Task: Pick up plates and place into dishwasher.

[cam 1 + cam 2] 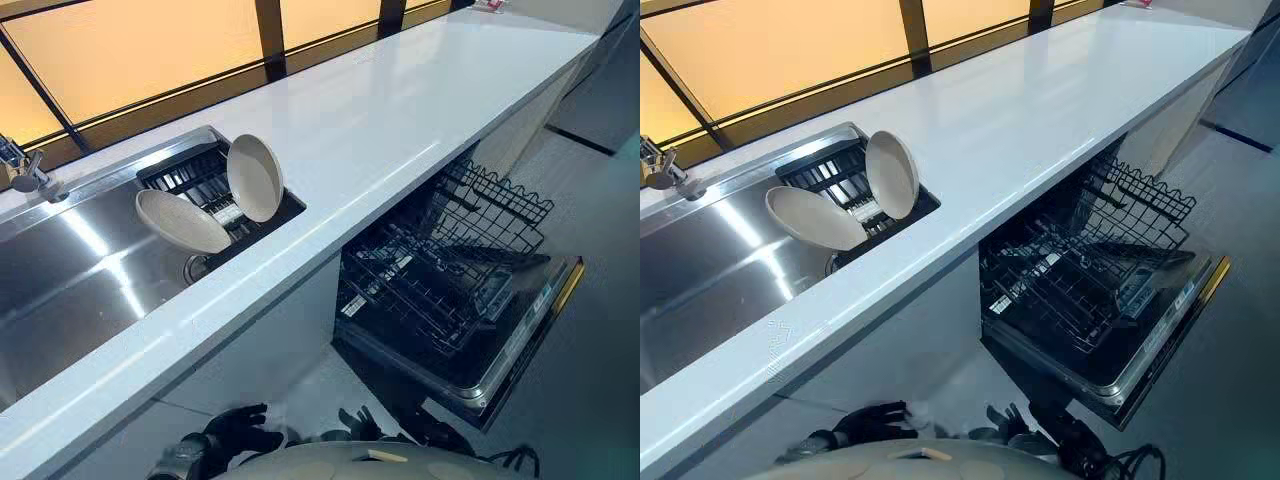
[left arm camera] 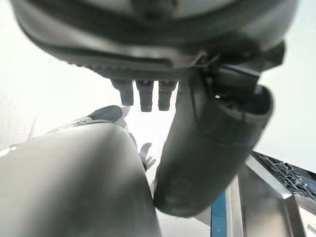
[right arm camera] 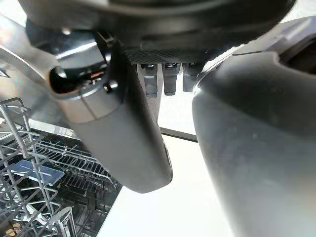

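You see both arms hanging low at the frame's bottom edge: the left hand [image 1: 238, 430] and right hand [image 1: 358, 422] have their fingers loosely spread, gripping nothing. The upright plate [image 1: 255, 177] and the leaning plate [image 1: 182, 221] stand in the sink's drying rack [image 1: 180, 172], upper left. The dishwasher rack [image 1: 440, 285] sits pulled out, centre right.
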You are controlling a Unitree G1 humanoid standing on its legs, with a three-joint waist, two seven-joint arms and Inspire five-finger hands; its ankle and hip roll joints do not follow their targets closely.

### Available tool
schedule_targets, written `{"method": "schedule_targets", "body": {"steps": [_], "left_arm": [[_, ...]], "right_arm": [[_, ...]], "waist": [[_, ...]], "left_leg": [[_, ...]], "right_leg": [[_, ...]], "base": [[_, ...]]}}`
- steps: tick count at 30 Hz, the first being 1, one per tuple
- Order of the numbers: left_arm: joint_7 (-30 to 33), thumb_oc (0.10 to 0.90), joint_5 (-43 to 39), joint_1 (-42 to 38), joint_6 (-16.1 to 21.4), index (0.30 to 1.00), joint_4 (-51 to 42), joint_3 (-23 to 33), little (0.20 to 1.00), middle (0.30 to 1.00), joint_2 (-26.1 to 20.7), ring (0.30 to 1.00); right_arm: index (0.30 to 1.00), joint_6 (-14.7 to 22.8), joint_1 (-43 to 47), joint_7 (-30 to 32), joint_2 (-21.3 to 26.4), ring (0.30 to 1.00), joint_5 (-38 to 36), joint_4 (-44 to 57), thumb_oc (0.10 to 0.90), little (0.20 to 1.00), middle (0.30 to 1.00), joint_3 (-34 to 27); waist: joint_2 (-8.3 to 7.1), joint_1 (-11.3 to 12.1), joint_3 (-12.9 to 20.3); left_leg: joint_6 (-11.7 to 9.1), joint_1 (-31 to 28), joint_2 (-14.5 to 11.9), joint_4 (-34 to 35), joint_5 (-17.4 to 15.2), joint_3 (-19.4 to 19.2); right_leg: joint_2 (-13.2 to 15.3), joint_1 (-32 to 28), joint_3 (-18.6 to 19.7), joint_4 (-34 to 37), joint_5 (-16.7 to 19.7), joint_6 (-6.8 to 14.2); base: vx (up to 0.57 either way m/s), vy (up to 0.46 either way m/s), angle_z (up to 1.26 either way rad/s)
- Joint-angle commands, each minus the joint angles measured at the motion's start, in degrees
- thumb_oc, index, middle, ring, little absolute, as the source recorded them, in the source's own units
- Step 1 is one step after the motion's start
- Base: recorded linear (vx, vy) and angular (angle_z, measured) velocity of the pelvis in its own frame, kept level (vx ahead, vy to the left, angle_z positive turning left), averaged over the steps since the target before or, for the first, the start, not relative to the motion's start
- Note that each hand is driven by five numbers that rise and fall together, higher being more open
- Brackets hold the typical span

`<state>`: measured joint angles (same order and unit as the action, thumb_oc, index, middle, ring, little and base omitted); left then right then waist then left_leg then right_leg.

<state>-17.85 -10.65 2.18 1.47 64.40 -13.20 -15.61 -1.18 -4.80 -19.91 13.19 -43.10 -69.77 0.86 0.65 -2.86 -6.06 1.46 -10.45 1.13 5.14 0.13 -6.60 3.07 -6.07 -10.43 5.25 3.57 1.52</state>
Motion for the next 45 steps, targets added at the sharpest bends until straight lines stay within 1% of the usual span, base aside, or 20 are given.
{"method": "schedule_targets", "body": {"steps": [1, 8, 10, 13, 16, 18, 21, 22, 28, 31, 33, 35, 36, 38, 39, 40, 42, 43, 44, 45], "left_arm": [[-1.01, 0.8, -0.62, -2.48, 1.53, 0.9, 2.58, 1.21, 0.9, 0.9, 1.22, 0.9], [-6.42, 0.8, -11.89, -2.51, -0.14, 0.9, 1.11, 3.78, 0.9, 0.9, 1.67, 0.9], [-14.93, 0.8, -21.54, -2.16, -6.17, 0.9, -3.28, 6.17, 0.9, 0.9, 2.41, 0.9], [-32.41, 0.8, -30.62, -0.53, -19.0, 0.9, -15.89, 7.73, 0.9, 0.9, 3.1, 0.9], [-48.93, 0.8, -34.26, 0.74, -24.52, 0.9, -25.07, 8.17, 0.9, 0.9, 3.84, 0.9], [-58.06, 0.8, -36.31, 1.11, -24.86, 0.9, -29.22, 8.58, 0.9, 0.9, 4.92, 0.9], [-66.23, 0.8, -41.03, 1.12, -24.44, 0.9, -34.5, 7.93, 0.9, 0.9, 6.02, 0.9], [-70.71, 0.8, -47.23, 0.91, -24.79, 0.9, -39.55, 6.37, 0.9, 0.9, 6.36, 0.9], [-73.03, 0.8, -64.53, -3.36, -20.38, 0.9, -60.43, -0.9, 0.9, 0.9, 3.88, 0.9], [-65.85, 0.8, -75.31, -8.56, -15.78, 0.9, -71.92, -3.05, 0.9, 0.9, 2.35, 0.9], [-60.8, 0.8, -78.99, -11.0, -9.84, 0.9, -76.28, -3.42, 0.9, 0.9, 1.95, 0.9], [-59.77, 0.8, -79.31, -11.27, -9.07, 0.9, -77.12, -3.3, 0.9, 0.9, 1.83, 0.9], [-43.02, 0.8, -74.73, -13.57, 8.99, 0.9, -82.59, -1.11, 0.9, 0.9, 0.84, 0.9], [-25.9, 0.8, -57.21, -14.0, 28.88, 0.9, -83.89, 3.12, 0.9, 0.9, -2.18, 0.9], [-12.87, 0.8, -42.19, -13.59, 39.26, 0.9, -83.35, 5.41, 0.9, 0.9, -4.6, 0.9], [2.91, 0.8, -25.6, -13.05, 44.86, 0.9, -82.79, 8.6, 0.9, 0.9, -7.0, 0.9], [30.39, 0.8, 3.48, -12.21, 43.43, 0.9, -80.79, 14.96, 0.9, 0.9, -11.4, 0.9], [37.89, 0.8, 11.51, -12.02, 41.51, 0.9, -79.75, 17.45, 0.9, 0.9, -13.13, 0.9], [44.97, 0.8, 21.14, -11.8, 35.61, 0.9, -78.63, 21.17, 0.9, 0.9, -15.84, 0.9], [46.63, 0.8, 23.75, -11.73, 33.35, 0.9, -78.15, 22.58, 0.9, 0.9, -16.91, 0.9]], "right_arm": [[0.9, 1.54, 2.94, -1.19, 0.98, 0.9, -0.24, -0.13, 0.8, 0.9, 0.9, 0.0], [0.9, 1.05, 2.86, -0.23, 0.65, 0.9, 0.03, 0.58, 0.8, 0.9, 0.9, -0.08], [0.9, 0.38, 2.69, 0.78, 0.34, 0.9, -0.12, 2.14, 0.8, 0.9, 0.9, -0.28], [0.9, -0.99, 2.41, 1.74, 0.61, 0.9, 0.21, 4.69, 0.8, 0.9, 0.9, -1.48], [0.9, -1.61, 3.06, 1.05, 1.39, 0.9, 0.49, 4.3, 0.8, 0.9, 0.9, -2.63], [0.9, -1.38, 3.4, 0.11, 1.64, 0.9, 0.66, 3.24, 0.8, 0.9, 0.9, -2.92], [0.9, -0.76, 3.85, -0.8, 1.4, 0.9, 0.71, 1.74, 0.8, 0.9, 0.9, -3.16], [0.9, -0.47, 4.26, -1.07, 1.25, 0.9, 0.15, 0.76, 0.8, 0.9, 0.9, -2.97], [0.9, 0.09, 5.6, -1.12, 0.58, 0.9, 1.38, -1.45, 0.8, 0.9, 0.9, -1.67], [0.9, 0.5, 6.03, -1.2, 0.44, 0.9, 2.09, -2.44, 0.8, 0.9, 0.9, -0.44], [0.9, 0.63, 6.22, -1.2, 0.29, 0.9, 2.33, -2.73, 0.8, 0.9, 0.9, 0.29], [0.9, 0.7, 6.21, -1.2, 0.26, 0.9, 2.32, -2.77, 0.8, 0.9, 0.9, 0.36], [0.9, 1.18, 5.83, -1.13, -0.05, 0.9, 2.08, -2.55, 0.8, 0.9, 0.9, 1.26], [0.9, 1.27, 4.7, -0.25, -0.37, 0.9, 1.55, -0.75, 0.8, 0.9, 0.9, 1.85], [0.9, 1.58, 3.77, 0.31, -0.5, 0.9, 0.98, 0.26, 0.8, 0.9, 0.9, 2.06], [0.9, 2.28, 2.67, 0.74, -0.8, 0.9, 0.59, 0.94, 0.8, 0.9, 0.9, 2.0], [0.9, 4.12, 0.84, 0.51, -1.26, 0.9, 0.11, 0.72, 0.8, 0.9, 0.9, 2.08], [0.9, 4.61, 0.35, 0.26, -1.4, 0.9, -0.14, 0.4, 0.8, 0.9, 0.9, 2.04], [0.9, 4.94, -0.18, 0.01, -1.54, 0.9, -0.15, -0.05, 0.8, 0.9, 0.9, 1.75], [0.9, 5.0, -0.35, 0.02, -1.58, 0.9, -0.17, -0.13, 0.8, 0.9, 0.9, 1.62]], "waist": [[0.84, 0.27, -1.15], [0.79, 0.27, -1.2], [0.73, 0.44, -1.56], [0.79, 1.17, -2.0], [0.84, 1.78, -2.04], [0.74, 2.02, -2.16], [0.54, 2.21, -2.07], [0.43, 2.27, -1.84], [0.21, 1.66, -0.94], [0.29, 0.92, -0.56], [0.32, 0.58, -0.44], [0.31, 0.57, -0.43], [0.32, 0.35, -0.26], [0.44, 0.56, -0.25], [0.54, 0.84, -0.27], [0.65, 1.17, -0.24], [0.65, 1.77, 0.32], [0.55, 2.0, 0.63], [0.41, 2.36, 1.12], [0.38, 2.54, 1.36]], "left_leg": [[1.11, 1.55, 2.88, -0.65, -4.66, 1.03], [1.14, 1.56, 2.88, -0.69, -4.62, 1.19], [1.09, 1.38, 2.93, -0.56, -4.73, 1.37], [1.08, 1.9, 2.88, -0.4, -4.84, 1.4], [1.19, 2.46, 2.78, -0.14, -4.78, 1.47], [1.27, 2.43, 2.69, -0.14, -5.03, 1.63], [1.3, 2.25, 2.6, -0.14, -5.4, 1.87], [1.23, 2.18, 2.51, -0.14, -5.65, 1.95], [0.85, 1.92, 2.21, -0.14, -5.96, 1.66], [0.86, 1.7, 2.26, -0.14, -6.13, 1.6], [0.84, 1.56, 2.28, -0.14, -6.22, 1.6], [0.85, 1.54, 2.29, -0.14, -6.22, 1.62], [0.86, 1.44, 2.33, -0.14, -6.18, 1.61], [0.93, 1.43, 2.37, -0.14, -6.1, 1.76], [1.0, 1.46, 2.5, -0.14, -5.99, 2.06], [1.21, 1.47, 2.74, -0.14, -5.95, 2.56], [1.64, 1.63, 3.2, -0.14, -5.99, 3.23], [1.77, 1.74, 3.36, -0.14, -5.99, 3.41], [1.89, 1.87, 3.56, -0.14, -5.98, 3.62], [1.89, 2.01, 3.62, -0.14, -5.93, 3.7]], "right_leg": [[-3.8, -0.51, -1.13, -4.23, -8.08, 1.15], [-3.7, -0.37, -0.92, -4.69, -8.23, 1.11], [-3.64, -0.51, -0.83, -4.6, -8.12, 1.22], [-3.39, 0.09, -1.1, -4.44, -7.66, 1.43], [-3.35, 0.83, -1.01, -4.32, -7.04, 1.56], [-3.32, 0.87, -0.91, -4.33, -6.89, 1.59], [-3.33, 0.68, -0.72, -4.06, -6.71, 1.66], [-3.29, 0.53, -0.69, -3.81, -6.65, 1.71], [-3.5, 0.07, -0.15, -3.34, -6.66, 1.67], [-3.72, -0.18, 0.47, -3.19, -6.82, 1.59], [-3.84, -0.32, 0.78, -3.19, -6.96, 1.61], [-3.86, -0.34, 0.8, -3.2, -6.98, 1.6], [-4.03, -0.34, 1.09, -3.39, -7.18, 1.59], [-4.02, -0.35, 1.02, -3.44, -7.36, 1.62], [-3.98, -0.42, 0.8, -3.32, -7.34, 1.65], [-3.96, -0.6, 0.52, -3.11, -7.4, 1.7], [-3.92, -0.85, -0.13, -2.76, -7.76, 1.58], [-3.92, -0.85, -0.37, -2.76, -7.92, 1.49], [-3.99, -0.85, -0.54, -2.8, -8.15, 1.34], [-4.0, -0.78, -0.62, -2.79, -8.2, 1.29]], "base": [[-0.15, -0.315, 0.34], [0.0, 0.0, 0.0], [0.0, 0.0, 0.0], [-0.05, 0.005, -0.01], [-0.03, -0.001, 0.0], [0.0, 0.0, 0.0], [0.0, 0.0, 0.0], [0.0, 0.0, 0.0], [0.01, -0.006, 0.0], [0.0, 0.0, 0.0], [0.0, 0.0, 0.0], [0.01, 0.006, -0.02], [0.01, 0.017, -0.04], [0.01, 0.022, -0.05], [0.0, 0.0, 0.0], [0.0, 0.0, 0.0], [0.0, 0.004, 0.03], [0.02, -0.008, 0.11], [0.02, -0.013, 0.1], [0.03, -0.017, 0.12]]}}
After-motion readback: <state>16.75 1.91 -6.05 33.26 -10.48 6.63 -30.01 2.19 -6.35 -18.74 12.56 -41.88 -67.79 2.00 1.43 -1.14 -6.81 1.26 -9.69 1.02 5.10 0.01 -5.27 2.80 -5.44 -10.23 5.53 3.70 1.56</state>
